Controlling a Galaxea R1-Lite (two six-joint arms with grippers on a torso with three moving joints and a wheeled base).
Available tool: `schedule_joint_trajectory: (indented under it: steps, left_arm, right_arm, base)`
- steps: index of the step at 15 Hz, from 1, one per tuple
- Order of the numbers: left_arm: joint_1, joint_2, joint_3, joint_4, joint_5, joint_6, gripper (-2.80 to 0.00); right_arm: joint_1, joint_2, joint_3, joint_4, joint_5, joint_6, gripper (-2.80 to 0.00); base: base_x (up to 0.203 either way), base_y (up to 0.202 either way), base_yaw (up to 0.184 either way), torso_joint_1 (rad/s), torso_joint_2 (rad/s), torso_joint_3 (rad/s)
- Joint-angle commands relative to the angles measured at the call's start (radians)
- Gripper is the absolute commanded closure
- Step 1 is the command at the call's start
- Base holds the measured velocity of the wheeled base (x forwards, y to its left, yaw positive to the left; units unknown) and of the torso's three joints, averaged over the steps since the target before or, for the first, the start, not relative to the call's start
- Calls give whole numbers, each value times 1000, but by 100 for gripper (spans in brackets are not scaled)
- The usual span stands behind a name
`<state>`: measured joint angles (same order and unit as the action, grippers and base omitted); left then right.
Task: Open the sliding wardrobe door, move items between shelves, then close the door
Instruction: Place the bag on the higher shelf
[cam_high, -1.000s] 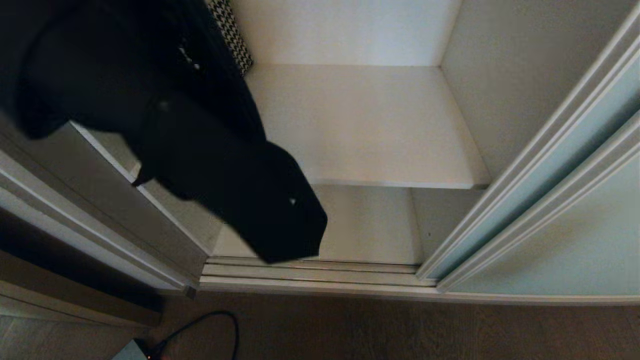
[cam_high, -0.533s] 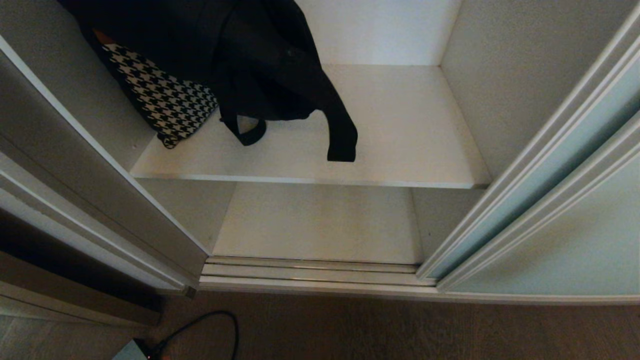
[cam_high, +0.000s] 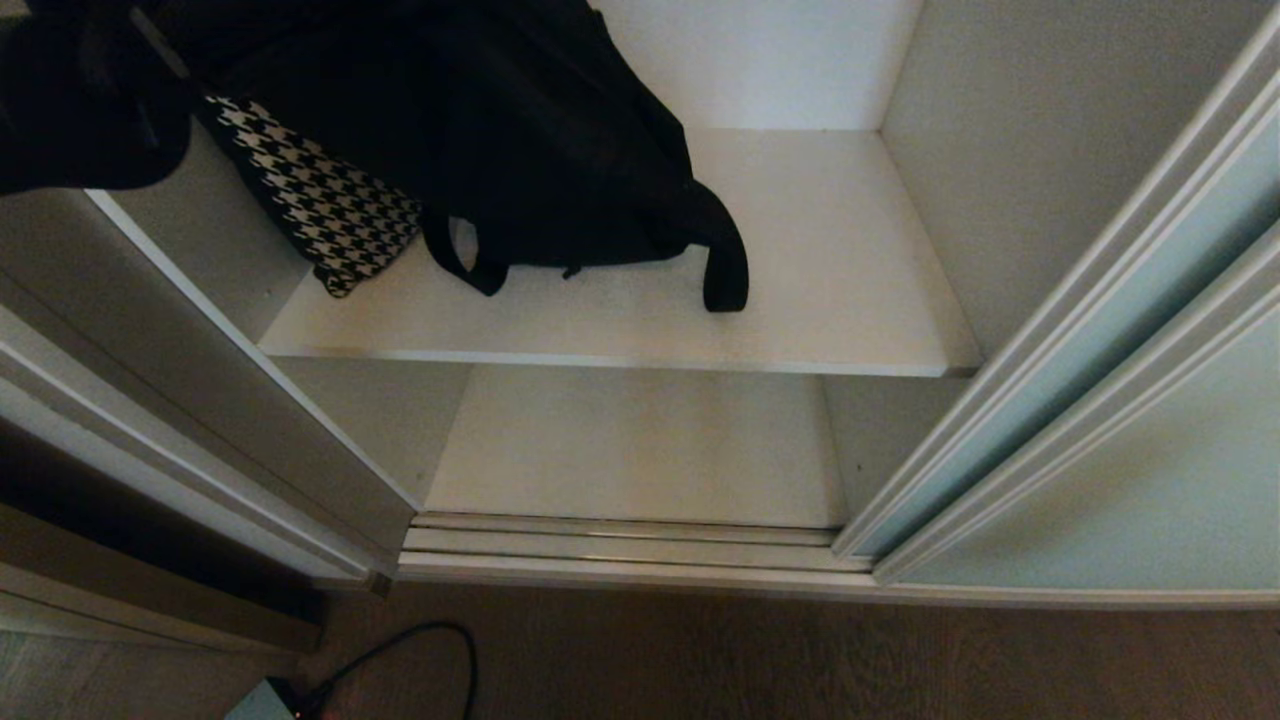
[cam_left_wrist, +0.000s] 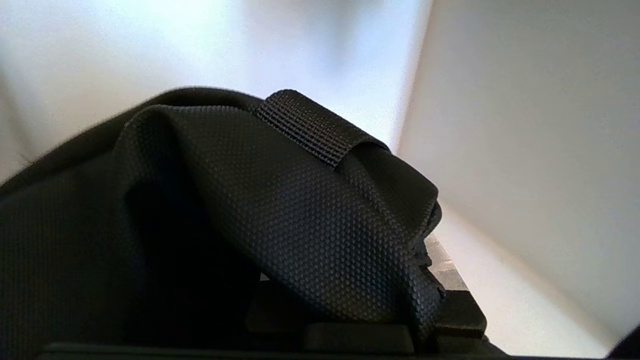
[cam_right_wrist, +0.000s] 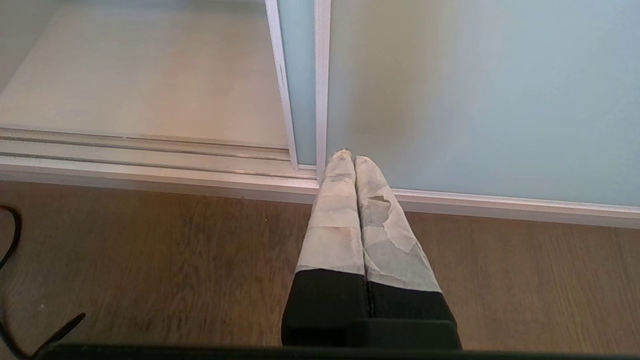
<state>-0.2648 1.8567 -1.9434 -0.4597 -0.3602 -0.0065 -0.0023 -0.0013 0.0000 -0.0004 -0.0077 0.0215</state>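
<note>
The black fabric bag (cam_high: 540, 150) lies on the upper white shelf (cam_high: 830, 300), toward its left and back, with two webbing straps trailing forward over the board. My left arm (cam_high: 80, 110) reaches in from the top left. In the left wrist view my left gripper (cam_left_wrist: 350, 285) is shut on a bunched fold of the bag (cam_left_wrist: 280, 210), which hides most of the fingers. The lower shelf (cam_high: 640, 450) is bare. The sliding wardrobe door (cam_high: 1100, 470) stands pushed to the right. My right gripper (cam_right_wrist: 348, 157) is shut and empty, low by the door's (cam_right_wrist: 475, 100) bottom frame.
A black-and-white houndstooth item (cam_high: 320, 210) leans at the upper shelf's left side, partly under the bag. The door tracks (cam_high: 620, 545) run along the wardrobe's front edge above the wood floor (cam_right_wrist: 150, 250). A black cable (cam_high: 400, 650) lies on the floor at the left.
The bag has gone from hanging in front of the lower opening up and back onto the upper shelf, where it now lies, still held, with its straps spread forward.
</note>
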Motion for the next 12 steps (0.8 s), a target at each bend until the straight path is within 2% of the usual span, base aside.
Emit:
schedule_joint_trajectory:
  steps: [1, 3, 6, 10, 12]
  left_arm:
    - [-15, 86, 1, -6, 20, 0, 0]
    - [-31, 129, 0, -44, 139, 9, 0]
    - [-57, 173, 1, -79, 271, 4, 0]
    - [-67, 241, 0, -76, 321, -52, 0]
    - [-67, 256, 1, -77, 416, -69, 0]
  right_arm:
    - [0, 1, 0, -1, 0, 0, 0]
    - [1, 1, 1, 0, 0, 0, 0]
    - [-1, 1, 0, 0, 0, 0, 0]
    - [-1, 1, 1, 0, 0, 1, 0]
    - [-1, 1, 1, -1, 0, 0, 0]
  base:
    - [0, 0, 0, 0, 0, 0]
    - [0, 0, 0, 0, 0, 0]
    - [0, 0, 0, 0, 0, 0]
    - [0, 0, 0, 0, 0, 0]
    - [0, 0, 0, 0, 0, 0]
